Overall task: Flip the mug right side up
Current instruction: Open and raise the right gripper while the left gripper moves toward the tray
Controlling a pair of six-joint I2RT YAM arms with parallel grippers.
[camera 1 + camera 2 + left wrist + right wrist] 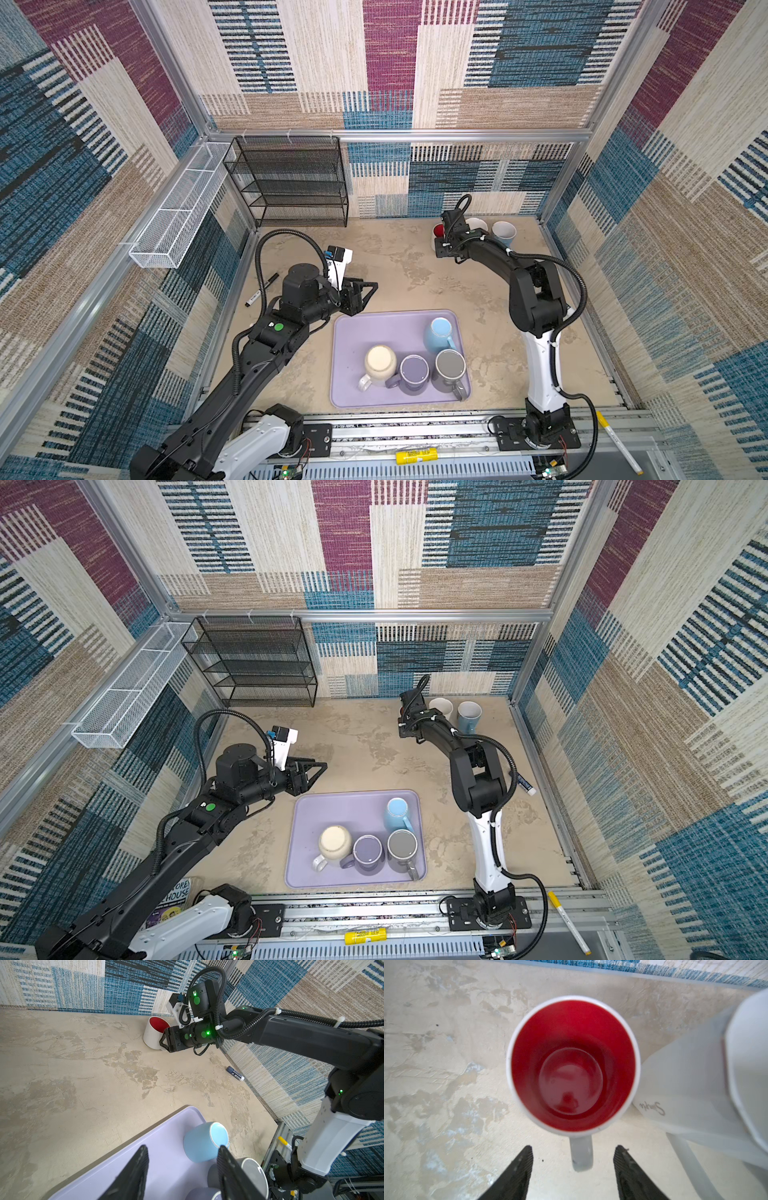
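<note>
The left gripper (pixel 182 1150) hangs part-open and empty just beyond the far-left corner of the lavender plastic tray (pixel 374 328). Past its far-right corner the red-lined white ceramic mug (pixel 571 1064) stands upright. The right gripper (pixel 574 1147), jaws apart astride the handle (pixel 581 1155), should withdraw straight.

Far right white mug (pixel 573 1064), red inside. Near tray (pixel 374 332) lilac: light blue mug (pixel 438 334), cream mug (pixel 380 361), purple mug (pixel 413 372), grey mug (pixel 451 365). Mottled beige table (pixel 395 266); blue-maroon-beige striped patchwork walls (pixel 390 50).

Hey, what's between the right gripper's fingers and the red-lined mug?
Only bare table. In the right wrist view, the handle of the mug sits between the open fingers, touching neither.
</note>
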